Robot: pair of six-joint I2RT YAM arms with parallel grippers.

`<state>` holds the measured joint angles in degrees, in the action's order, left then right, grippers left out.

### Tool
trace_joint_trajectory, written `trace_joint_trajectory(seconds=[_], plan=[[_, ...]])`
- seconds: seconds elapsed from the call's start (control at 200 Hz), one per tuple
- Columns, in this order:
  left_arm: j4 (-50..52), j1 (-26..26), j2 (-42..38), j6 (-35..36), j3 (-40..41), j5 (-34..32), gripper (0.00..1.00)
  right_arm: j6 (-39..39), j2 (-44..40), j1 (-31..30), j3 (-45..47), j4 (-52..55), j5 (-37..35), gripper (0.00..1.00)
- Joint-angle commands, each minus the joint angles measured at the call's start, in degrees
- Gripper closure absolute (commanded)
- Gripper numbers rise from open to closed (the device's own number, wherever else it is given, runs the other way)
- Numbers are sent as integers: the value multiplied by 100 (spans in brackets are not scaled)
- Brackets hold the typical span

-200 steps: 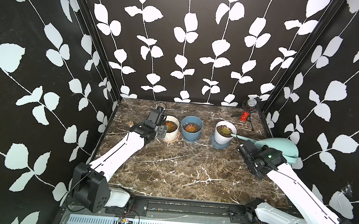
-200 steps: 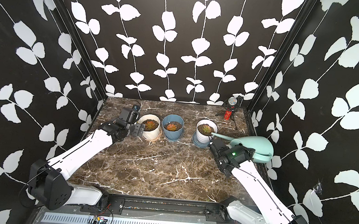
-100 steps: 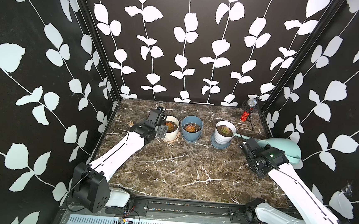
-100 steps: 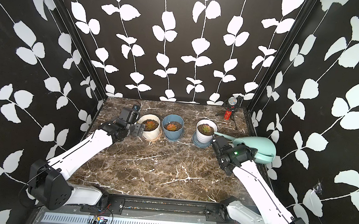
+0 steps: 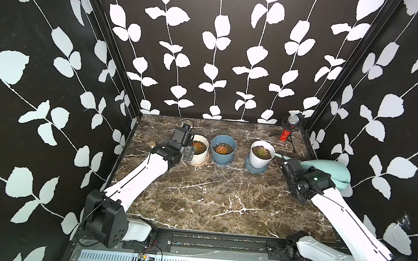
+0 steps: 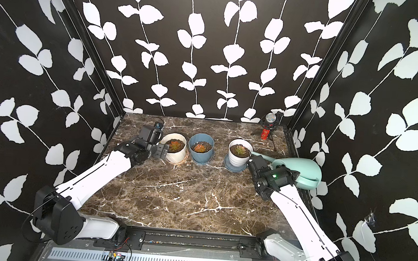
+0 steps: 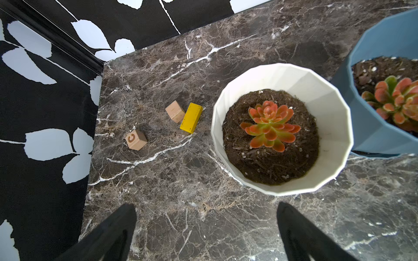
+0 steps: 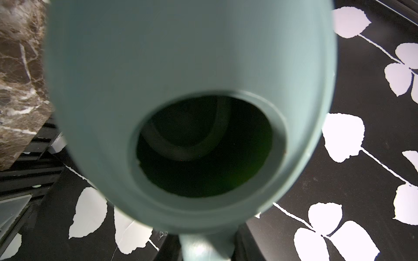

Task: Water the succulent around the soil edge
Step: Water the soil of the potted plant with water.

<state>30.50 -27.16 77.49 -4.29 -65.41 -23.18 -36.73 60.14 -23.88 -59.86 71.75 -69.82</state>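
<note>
The right gripper (image 5: 331, 181) pinches the watering can (image 5: 326, 167), its spout (image 5: 278, 155) just beside the right-hand white pot (image 5: 260, 162). Tilt gently, trailing water round the soil (image 5: 267, 147) edge, off the succulent (image 5: 262, 152). The left gripper (image 7: 207, 210) idles spread.

Matt watering can (image 5: 331, 167), veined marble tabletop (image 5: 210, 199)

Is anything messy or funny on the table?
A yellow block, a plain wooden cube and a lettered cube lie scattered beside the cream pot, nothing to do with watering. No spilled soil or water shows.
</note>
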Motion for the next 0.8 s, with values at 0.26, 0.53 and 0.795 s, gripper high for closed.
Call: trace_joint_trajectory(seconds=[0.26,0.53,0.795], plan=[[-38,44,-188,-10,54,-20,1,-161,74,85,-166,-501,-326,100],[-40,43,-203,-10,43,6,1,-245,198,133,-238,-722,-317,100],[-53,44,-241,-3,53,50,1,-508,274,183,-250,-1170,-276,100]])
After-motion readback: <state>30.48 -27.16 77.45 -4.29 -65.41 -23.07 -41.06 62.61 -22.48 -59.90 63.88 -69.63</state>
